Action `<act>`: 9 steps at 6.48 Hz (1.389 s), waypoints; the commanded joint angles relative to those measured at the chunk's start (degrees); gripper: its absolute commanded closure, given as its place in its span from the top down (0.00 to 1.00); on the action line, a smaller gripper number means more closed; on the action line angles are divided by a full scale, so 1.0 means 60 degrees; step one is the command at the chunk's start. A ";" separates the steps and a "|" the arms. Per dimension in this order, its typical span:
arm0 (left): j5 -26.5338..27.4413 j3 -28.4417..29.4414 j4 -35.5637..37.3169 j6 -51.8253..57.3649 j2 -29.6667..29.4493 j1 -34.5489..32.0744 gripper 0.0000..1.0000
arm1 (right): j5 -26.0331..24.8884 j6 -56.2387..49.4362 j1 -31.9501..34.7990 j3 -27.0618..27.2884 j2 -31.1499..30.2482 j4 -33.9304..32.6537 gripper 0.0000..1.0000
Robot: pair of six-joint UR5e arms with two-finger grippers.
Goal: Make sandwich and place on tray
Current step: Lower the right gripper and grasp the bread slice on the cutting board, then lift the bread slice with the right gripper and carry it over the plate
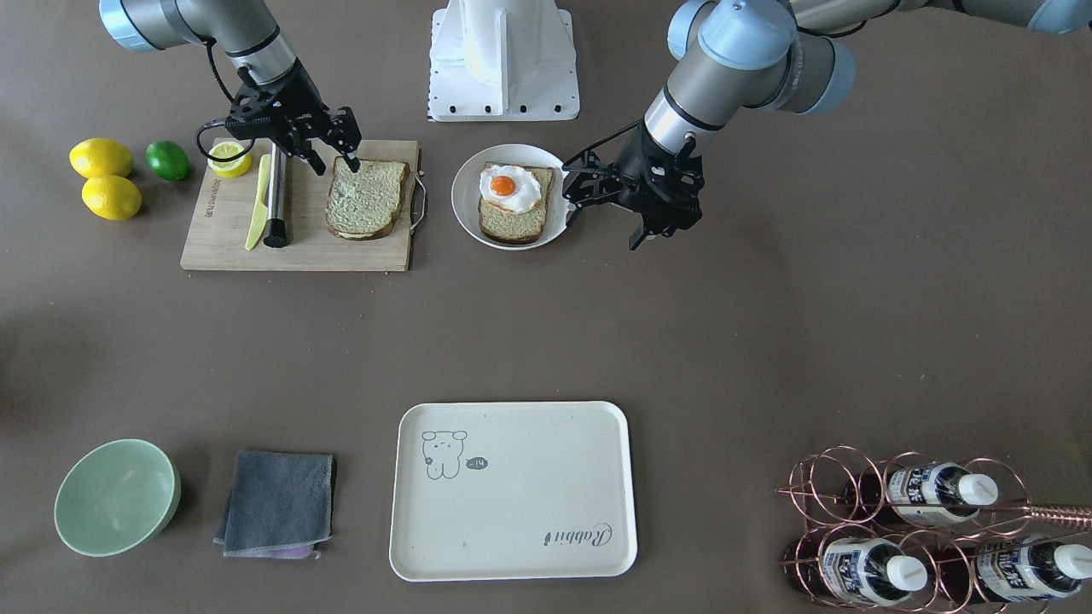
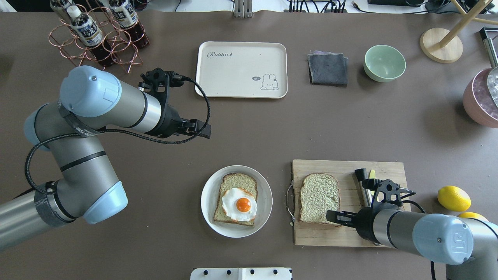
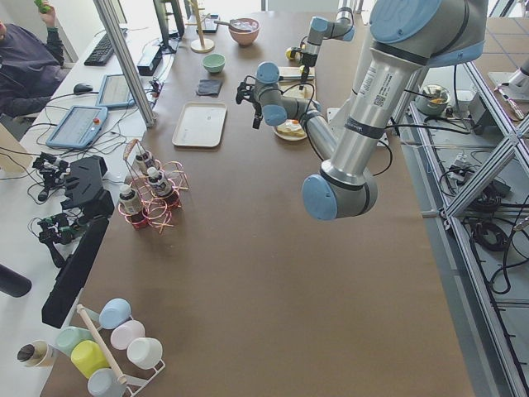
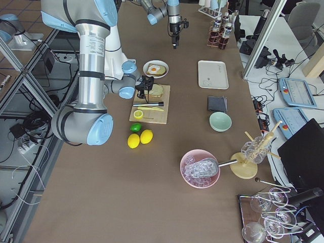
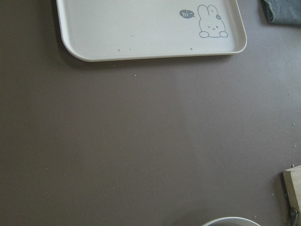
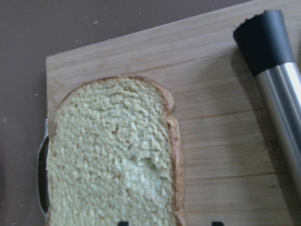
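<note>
Sandwich is in 2 parts: egg on one bread slice in white dish, second slice bare on cutting board. Tray lies well apart w/ nothing on it. Right gripper hangs at second slice's crust edge, jaws apart, holding nothing. Left gripper is also spread & empty, beside dish. Best approach, I'd judge: pinch crust edge only, light squeeze, lift level so crumb isn't crushed.

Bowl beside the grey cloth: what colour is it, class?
The bowl is pale mint green, shown best in the overhead view.
</note>
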 commanded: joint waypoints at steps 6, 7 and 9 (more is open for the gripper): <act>0.0000 -0.0116 0.0000 0.0000 0.0036 0.0000 0.98 | 0.0439 -0.0021 0.0435 0.1341 -0.0136 -0.0055 0.00; -0.0014 -0.0116 0.0000 0.0000 0.0050 0.0000 0.98 | 0.0499 -0.0123 0.0510 0.1357 0.0111 -0.0055 0.00; -0.0102 -0.0130 0.0000 0.0073 0.0051 0.0000 0.98 | 0.0427 -0.0124 0.0336 0.1008 0.1498 -0.0535 0.00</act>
